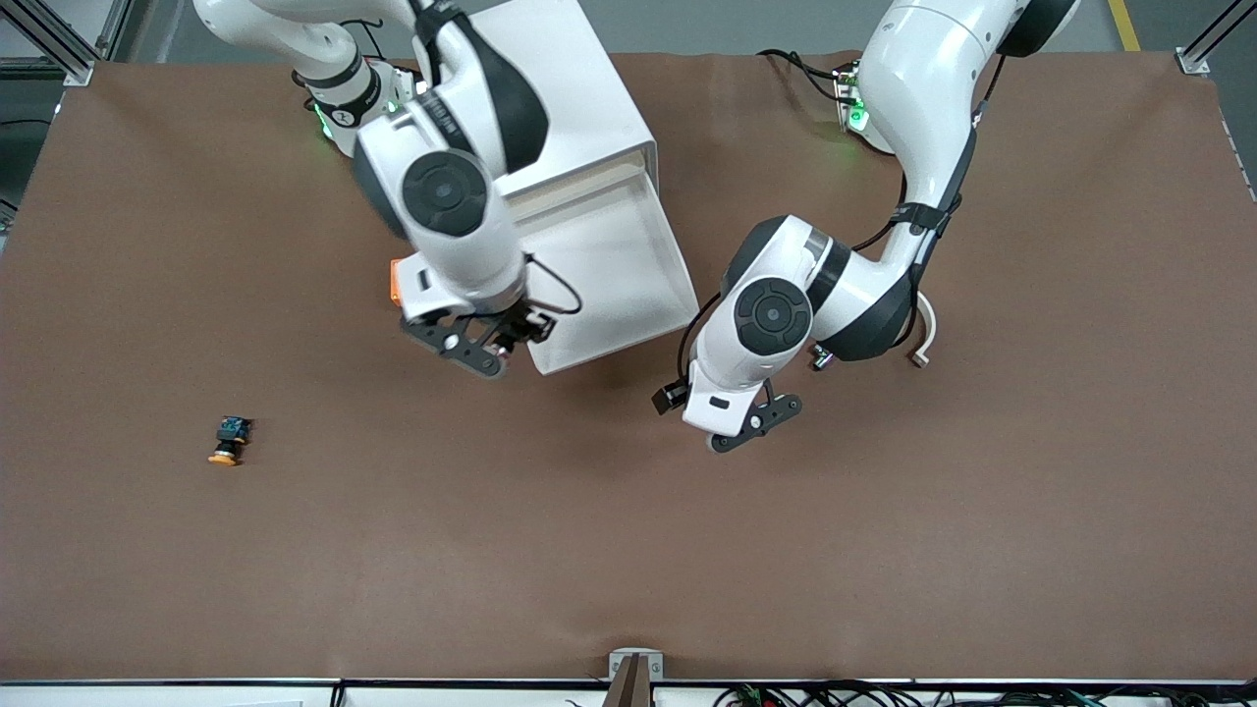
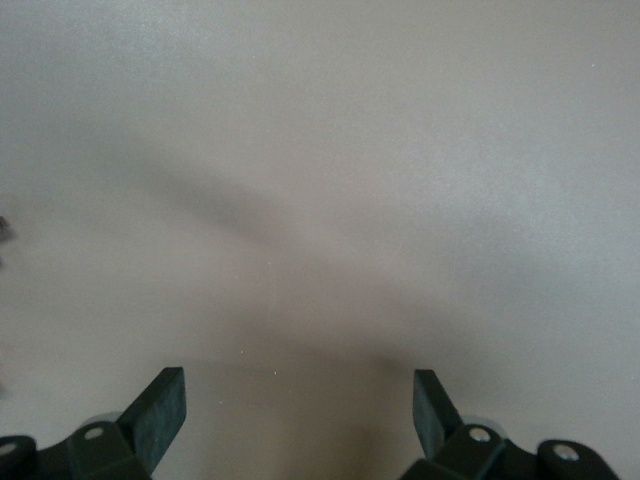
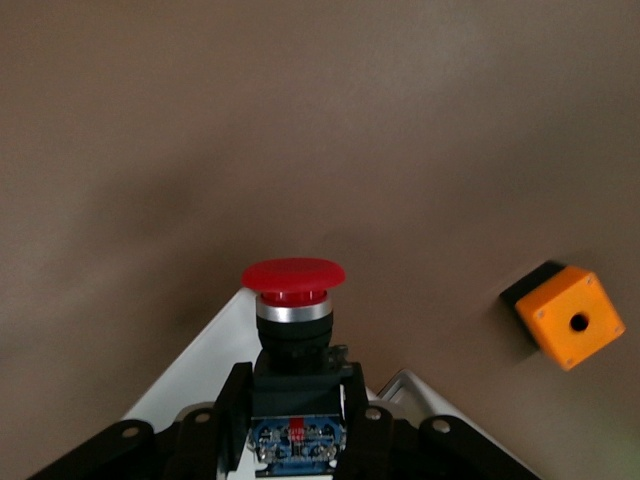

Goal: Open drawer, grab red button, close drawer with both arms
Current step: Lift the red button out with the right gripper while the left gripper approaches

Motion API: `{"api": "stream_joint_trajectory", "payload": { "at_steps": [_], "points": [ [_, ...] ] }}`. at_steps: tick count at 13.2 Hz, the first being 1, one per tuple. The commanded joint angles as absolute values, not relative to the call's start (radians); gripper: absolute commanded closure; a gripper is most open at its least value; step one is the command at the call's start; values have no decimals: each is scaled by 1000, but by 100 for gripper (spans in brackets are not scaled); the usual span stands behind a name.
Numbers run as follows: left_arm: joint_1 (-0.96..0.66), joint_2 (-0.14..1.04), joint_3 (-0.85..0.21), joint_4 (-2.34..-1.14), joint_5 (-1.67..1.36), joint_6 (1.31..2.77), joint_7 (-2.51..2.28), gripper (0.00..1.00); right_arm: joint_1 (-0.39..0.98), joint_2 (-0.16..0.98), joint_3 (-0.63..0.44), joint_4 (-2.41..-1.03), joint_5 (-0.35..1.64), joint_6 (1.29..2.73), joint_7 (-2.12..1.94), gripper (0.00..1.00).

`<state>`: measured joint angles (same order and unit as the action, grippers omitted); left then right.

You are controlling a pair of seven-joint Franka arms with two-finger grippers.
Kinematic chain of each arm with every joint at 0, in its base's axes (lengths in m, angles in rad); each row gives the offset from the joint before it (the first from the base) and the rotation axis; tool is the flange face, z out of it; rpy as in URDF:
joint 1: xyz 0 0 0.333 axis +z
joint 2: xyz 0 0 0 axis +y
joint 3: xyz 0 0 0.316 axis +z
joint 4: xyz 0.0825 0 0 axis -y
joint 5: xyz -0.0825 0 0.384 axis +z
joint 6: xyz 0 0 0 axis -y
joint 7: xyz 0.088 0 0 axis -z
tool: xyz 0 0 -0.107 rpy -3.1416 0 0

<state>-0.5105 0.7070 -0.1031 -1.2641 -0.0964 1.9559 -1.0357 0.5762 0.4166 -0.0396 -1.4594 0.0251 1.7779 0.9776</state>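
Observation:
The white drawer (image 1: pixel 614 260) stands pulled out of the white cabinet (image 1: pixel 579 98) toward the front camera. My right gripper (image 1: pixel 496 339) hangs over the drawer's front corner on the right arm's side. In the right wrist view it (image 3: pixel 293 400) is shut on the black-and-blue body of the button (image 3: pixel 293 285), whose red cap points away from the wrist. A white corner of the drawer (image 3: pixel 205 365) shows under it. My left gripper (image 1: pixel 746 424) hangs over bare table beside the drawer's front, toward the left arm's end. It is open and empty in the left wrist view (image 2: pixel 300 405).
An orange cube with a round hole (image 3: pixel 570 315) lies on the brown table beside the drawer, partly hidden by the right arm in the front view (image 1: pixel 395 280). A similar button with an orange-yellow cap (image 1: pixel 229 442) lies nearer the front camera, toward the right arm's end.

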Motion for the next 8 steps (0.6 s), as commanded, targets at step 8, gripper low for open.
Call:
{"api": "stream_joint_trajectory", "payload": {
  "at_steps": [8],
  "points": [
    [-597,707,-97,-1290,-77,1967,-1058,0,270,275,-25,-1937,25,2164,471,100]
  ]
}}
